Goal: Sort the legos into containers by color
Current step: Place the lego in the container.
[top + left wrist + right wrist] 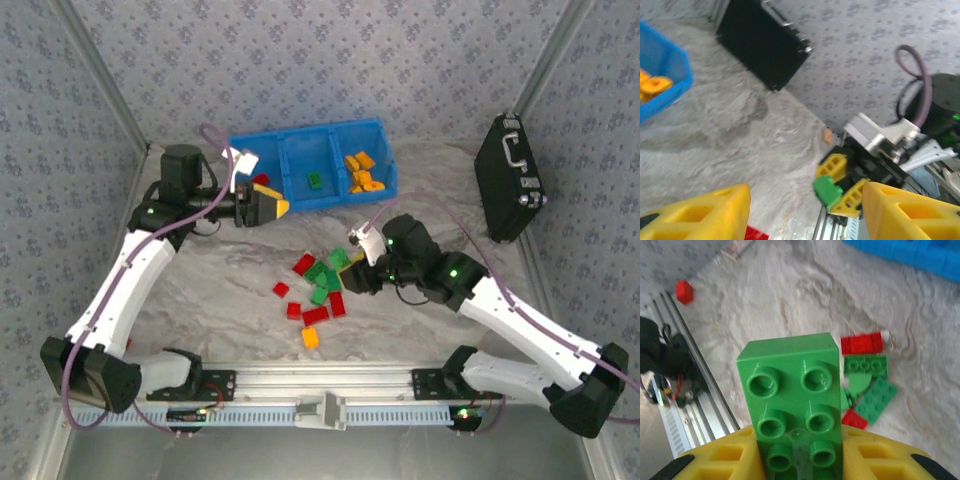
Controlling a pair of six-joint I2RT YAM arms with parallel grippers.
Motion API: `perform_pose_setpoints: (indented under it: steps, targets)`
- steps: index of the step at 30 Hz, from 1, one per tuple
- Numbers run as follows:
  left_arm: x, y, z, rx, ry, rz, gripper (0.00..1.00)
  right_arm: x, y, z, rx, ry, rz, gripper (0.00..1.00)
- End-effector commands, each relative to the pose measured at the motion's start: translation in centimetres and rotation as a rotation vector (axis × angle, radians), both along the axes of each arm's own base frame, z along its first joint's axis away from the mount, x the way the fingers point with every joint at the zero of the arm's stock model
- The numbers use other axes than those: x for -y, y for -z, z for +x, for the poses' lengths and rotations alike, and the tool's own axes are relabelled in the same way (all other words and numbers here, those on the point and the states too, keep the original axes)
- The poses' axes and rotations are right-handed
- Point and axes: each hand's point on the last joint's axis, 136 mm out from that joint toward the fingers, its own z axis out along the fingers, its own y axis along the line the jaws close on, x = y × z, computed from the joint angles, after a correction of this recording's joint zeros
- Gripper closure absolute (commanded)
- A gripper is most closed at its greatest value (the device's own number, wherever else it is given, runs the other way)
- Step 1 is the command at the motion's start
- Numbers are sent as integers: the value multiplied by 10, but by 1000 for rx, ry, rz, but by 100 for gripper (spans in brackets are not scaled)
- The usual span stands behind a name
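Observation:
My right gripper [800, 460] is shut on a green lego [792, 390], studs facing the camera, lifted above the table. In the top view that gripper [352, 266] hangs over the right side of the loose pile of red and green legos [318, 288], with one orange lego [310, 338] nearest the front. The blue containers [310, 140] stand behind: a green lego [314, 181] lies in the middle one and orange-yellow legos [360, 172] in the right one. My left gripper [270, 207] hovers at the left container's front wall, open [805, 205] with nothing between its fingers.
A black case with a metal handle [510, 178] leans at the back right. The metal rail [320, 385] runs along the near edge between the arm bases. A lone red lego [684, 291] lies near the rail. Patterned walls close in on both sides.

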Motion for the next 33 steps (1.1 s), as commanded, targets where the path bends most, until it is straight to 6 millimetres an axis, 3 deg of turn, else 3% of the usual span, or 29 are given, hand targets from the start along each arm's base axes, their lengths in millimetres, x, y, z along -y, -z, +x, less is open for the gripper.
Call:
perform_pose_setpoints:
  steps: [1, 6, 14, 26, 29, 30, 33]
  targets:
    - [13, -32, -19, 92, 99, -101, 39, -27, -50, 15, 97, -68, 193, 65]
    - [25, -43, -25, 127, 121, -129, 39, -53, -88, 31, 175, -116, 327, 65]
    - [30, -46, -33, 148, 151, -139, 39, -69, -141, 43, 225, -181, 522, 65]
    - [30, -41, -33, 164, 152, -116, 34, -89, -168, 31, 203, -313, 621, 66]
    - [28, -39, -31, 173, 131, -94, 30, -92, -168, 25, 201, -336, 619, 65]
    - [26, -39, -30, 186, 121, -85, 29, -92, -180, 22, 222, -349, 632, 65]
    - [23, -40, -26, 203, 95, -77, 22, -92, -184, 15, 226, -370, 628, 66]
